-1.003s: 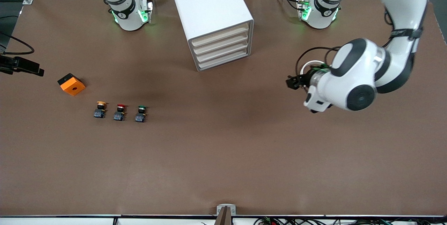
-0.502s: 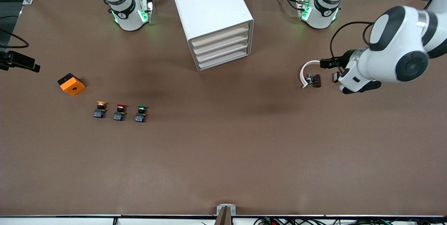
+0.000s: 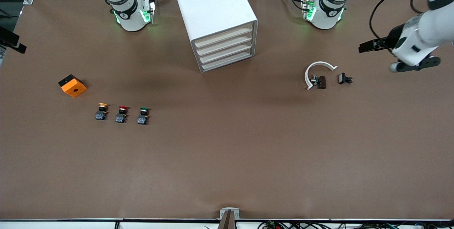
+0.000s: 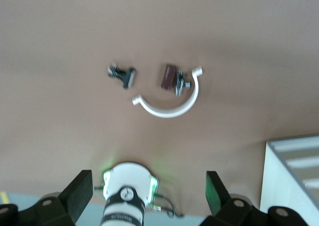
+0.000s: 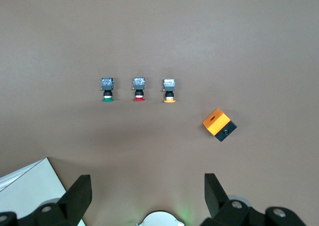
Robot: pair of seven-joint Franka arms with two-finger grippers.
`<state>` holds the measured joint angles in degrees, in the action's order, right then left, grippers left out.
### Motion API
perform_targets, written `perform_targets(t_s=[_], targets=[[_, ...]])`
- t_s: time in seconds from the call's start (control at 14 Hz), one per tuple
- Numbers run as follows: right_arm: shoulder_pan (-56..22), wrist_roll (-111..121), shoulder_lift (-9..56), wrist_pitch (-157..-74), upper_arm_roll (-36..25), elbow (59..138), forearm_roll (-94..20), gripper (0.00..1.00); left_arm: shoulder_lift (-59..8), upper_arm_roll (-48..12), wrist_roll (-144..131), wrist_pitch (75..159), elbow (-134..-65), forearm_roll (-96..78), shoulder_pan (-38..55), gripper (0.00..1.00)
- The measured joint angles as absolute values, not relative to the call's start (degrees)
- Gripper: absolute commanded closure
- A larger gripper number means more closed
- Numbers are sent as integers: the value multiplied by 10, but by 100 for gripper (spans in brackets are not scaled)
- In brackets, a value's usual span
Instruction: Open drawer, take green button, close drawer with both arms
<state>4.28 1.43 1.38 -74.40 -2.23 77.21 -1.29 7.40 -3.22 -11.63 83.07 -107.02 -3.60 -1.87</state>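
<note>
Four drawers [image 3: 224, 48] sit flush in the white cabinet [image 3: 214, 12], fronts slanted toward the left arm's end of the desk [image 3: 227, 158]; none opened yet. Change noted: one second ago my left arm hung low over the desk near the white curved clip [image 3: 316, 71]; now it has swung up and away toward its own end, uncovering the clip and two small dark parts [image 3: 344, 78] beside it. Left tool [image 3: 366, 47] is spread wide, carrying nothing. Right tool [image 5: 145, 196] is also spread and empty, barely in the front view at the desk's edge, high over the buttons, and has drifted outward too. I read this as both arms resetting, so the task has not really begun. Green button [image 3: 143, 115] stands nearer the front camera than the cabinet, toward the right arm's end, last in a row beside the red button [image 3: 121, 114] and yellow button [image 3: 101, 111]. Its long axis seems to run cap to body, cap pointing toward the robots' bases. Orange box [image 3: 72, 85] lies close by.
</note>
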Motion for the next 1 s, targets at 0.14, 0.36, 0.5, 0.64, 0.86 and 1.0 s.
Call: perform_targets(t_s=[0.14, 0.36, 0.5, 0.64, 0.86, 1.0], targets=[[43, 14, -2, -752, -20, 801, -14, 0, 97, -28, -114, 857, -1072, -29, -20, 0], [43, 14, -24, -766, -18, 832, -14, 0, 118, -28, -114, 877, -1068, -28, -25, 0], [42, 14, -29, -770, -17, 840, -14, 0, 122, -28, -114, 880, -1053, -28, -31, 0], [40, 14, -30, -776, -18, 845, -14, 0, 122, -28, -114, 881, -1029, -28, -33, 0], [27, 14, -33, -788, -35, 858, -14, 0, 122, -29, -114, 868, -1000, -28, -33, 0], [19, 14, -44, -800, -46, 875, -14, 0, 120, -28, -100, 843, -988, -28, -33, 0]])
